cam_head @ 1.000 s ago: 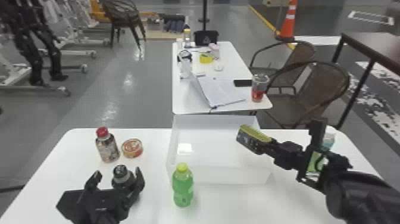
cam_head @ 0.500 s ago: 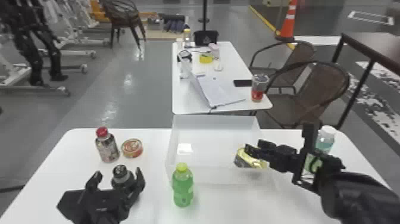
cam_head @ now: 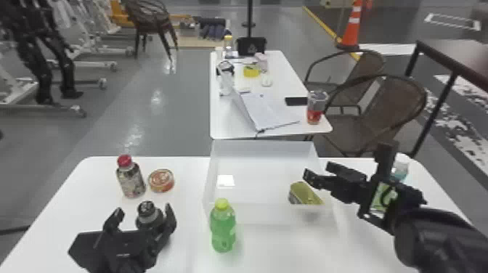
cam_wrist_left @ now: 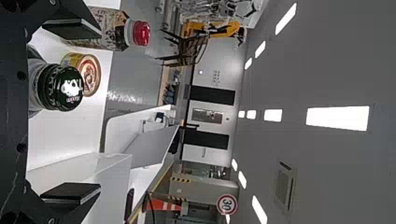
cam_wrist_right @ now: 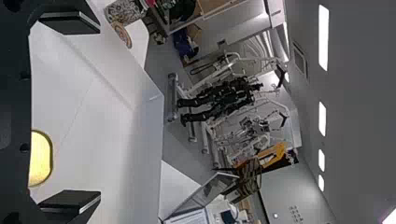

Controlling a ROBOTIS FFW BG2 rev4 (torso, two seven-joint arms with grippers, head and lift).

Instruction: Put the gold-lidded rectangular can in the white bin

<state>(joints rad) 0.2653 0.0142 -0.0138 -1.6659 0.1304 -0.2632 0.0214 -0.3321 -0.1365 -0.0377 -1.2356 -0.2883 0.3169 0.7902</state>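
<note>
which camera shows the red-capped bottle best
The head view: it shows the red-capped bottle whole, upright on the table. The left wrist view has it partly behind a gripper finger; the right wrist view cuts it off at the edge.

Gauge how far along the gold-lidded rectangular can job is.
Done: the gold-lidded rectangular can is inside the white plastic bin. In hand: nothing in the black two-fingered right pincer, open over the bin. Remaining: probably only backing it away.
</note>
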